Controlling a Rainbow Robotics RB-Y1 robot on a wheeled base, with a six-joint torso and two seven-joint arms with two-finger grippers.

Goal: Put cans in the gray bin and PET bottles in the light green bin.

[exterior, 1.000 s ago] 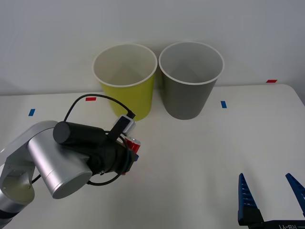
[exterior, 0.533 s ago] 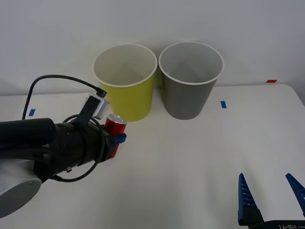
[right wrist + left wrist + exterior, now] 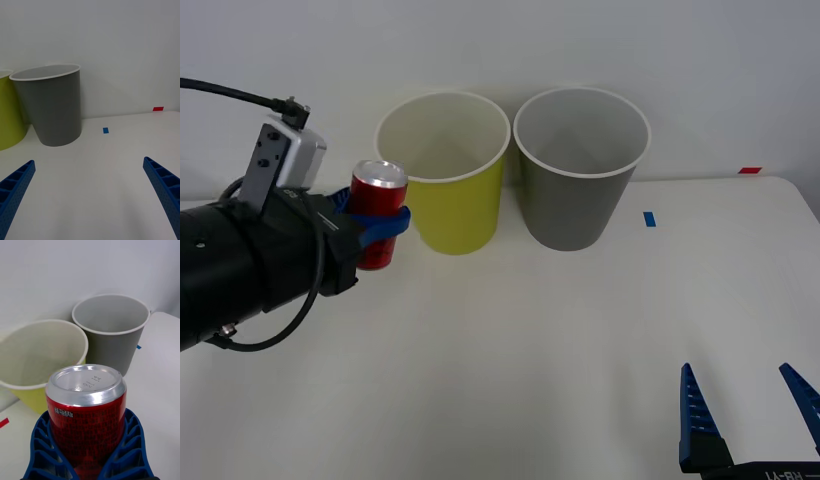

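Left gripper [image 3: 380, 228]: is being kept clamped around the red can [image 3: 376, 212], the blue ribbed fingers [image 3: 125, 442] being wrapped about its lower half on both sides.
Red can: is being held upright in the air, silver top up, just beside the light green bin [image 3: 446, 180] on its left side and about level with its rim.
Right gripper [image 3: 748, 412]: is being held spread wide with nothing between its fingers, low at the near right edge of the table [image 3: 580, 340].
Gray bin [image 3: 578, 170]: is being left standing to the right of the light green bin, the two rims nearly touching, both against the back wall.
Open room: bare tabletop is being left between the bins and the right gripper; a blue tape mark [image 3: 648, 218] is lying right of the gray bin.
Left arm pose: is being extended from the left edge of the front view, wrist pointed toward the bins.
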